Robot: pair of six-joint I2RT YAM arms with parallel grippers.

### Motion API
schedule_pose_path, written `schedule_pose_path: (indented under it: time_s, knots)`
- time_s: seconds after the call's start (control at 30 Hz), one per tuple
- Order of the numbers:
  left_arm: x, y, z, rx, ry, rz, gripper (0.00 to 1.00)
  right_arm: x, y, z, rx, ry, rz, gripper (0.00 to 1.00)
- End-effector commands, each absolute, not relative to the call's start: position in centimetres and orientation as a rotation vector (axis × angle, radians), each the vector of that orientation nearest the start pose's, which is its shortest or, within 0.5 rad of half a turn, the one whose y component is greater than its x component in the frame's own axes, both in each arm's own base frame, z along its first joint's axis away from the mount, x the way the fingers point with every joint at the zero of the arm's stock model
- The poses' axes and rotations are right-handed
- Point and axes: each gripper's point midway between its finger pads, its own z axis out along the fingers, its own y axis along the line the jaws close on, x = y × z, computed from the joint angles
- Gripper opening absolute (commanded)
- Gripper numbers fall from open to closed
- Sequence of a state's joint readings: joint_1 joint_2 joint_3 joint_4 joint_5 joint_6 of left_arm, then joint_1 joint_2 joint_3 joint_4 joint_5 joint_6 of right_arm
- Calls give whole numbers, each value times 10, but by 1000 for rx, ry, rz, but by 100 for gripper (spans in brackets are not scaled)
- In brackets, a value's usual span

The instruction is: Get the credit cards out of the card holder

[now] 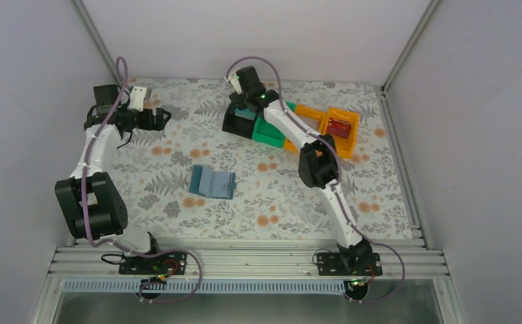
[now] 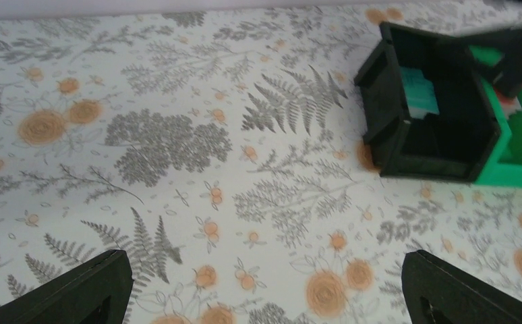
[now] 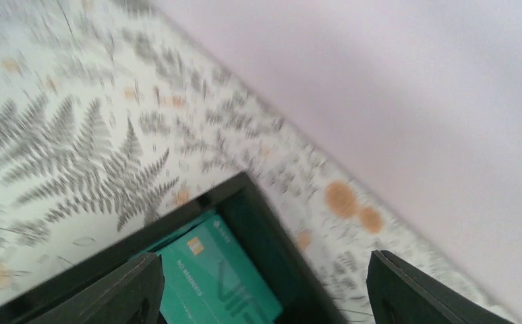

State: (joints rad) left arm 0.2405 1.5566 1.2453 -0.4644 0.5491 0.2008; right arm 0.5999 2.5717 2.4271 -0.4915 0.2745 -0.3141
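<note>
The card holder (image 1: pixel 212 182), a blue-teal wallet, lies open on the floral table, apart from both arms. A teal credit card (image 3: pixel 218 283) lies inside the black bin (image 3: pixel 272 236), also showing as the teal credit card (image 2: pixel 420 91) in the left wrist view. My right gripper (image 3: pixel 265 290) hangs open just above that bin, its fingers (image 3: pixel 127 290) on either side of the card and not on it. A red credit card (image 1: pixel 339 127) lies in the orange bin (image 1: pixel 349 138). My left gripper (image 2: pixel 265 290) stands wide open over bare table at the far left, holding nothing.
The black bin (image 1: pixel 235 125), a green bin (image 1: pixel 268 133) and the orange bin stand in a row at the back right. White walls close off the table's back and sides. The right arm (image 1: pixel 319 165) stretches across the right half.
</note>
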Motion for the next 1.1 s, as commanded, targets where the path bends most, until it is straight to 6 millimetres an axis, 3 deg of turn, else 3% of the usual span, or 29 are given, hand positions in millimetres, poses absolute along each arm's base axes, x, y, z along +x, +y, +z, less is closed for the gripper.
schedule_pose_path:
  time_s: [0.0,0.1,0.27,0.4,0.5,0.63,0.7,0.83,1.0,1.07]
  knots:
    - [400,-3,220,379,2234,-440,99,558,354,290,-732,1823,48,77]
    - [363,-21,200,486,2306,-478,100,518,361,317,-738,1819,224,72]
    - [304,-62,158,669,2395,-674,100,425,389,265,-810,1970,562,68]
    - [303,-80,144,680,2418,-779,100,359,401,209,-861,2144,709,64]
    - [296,-97,114,722,2503,-870,100,318,402,185,-887,2211,802,63]
    - [294,-101,85,764,2582,-895,100,274,402,144,-910,2314,912,58]
    - [289,-108,68,813,2639,-902,100,261,398,123,-907,2380,927,56]
    - [282,-126,54,842,2654,-1010,100,248,391,88,-896,2454,944,49]
    - [287,-133,49,852,2657,-1030,100,253,404,65,-914,2469,977,27]
    - [289,-134,46,843,2663,-1025,87,257,409,54,-920,2486,986,22]
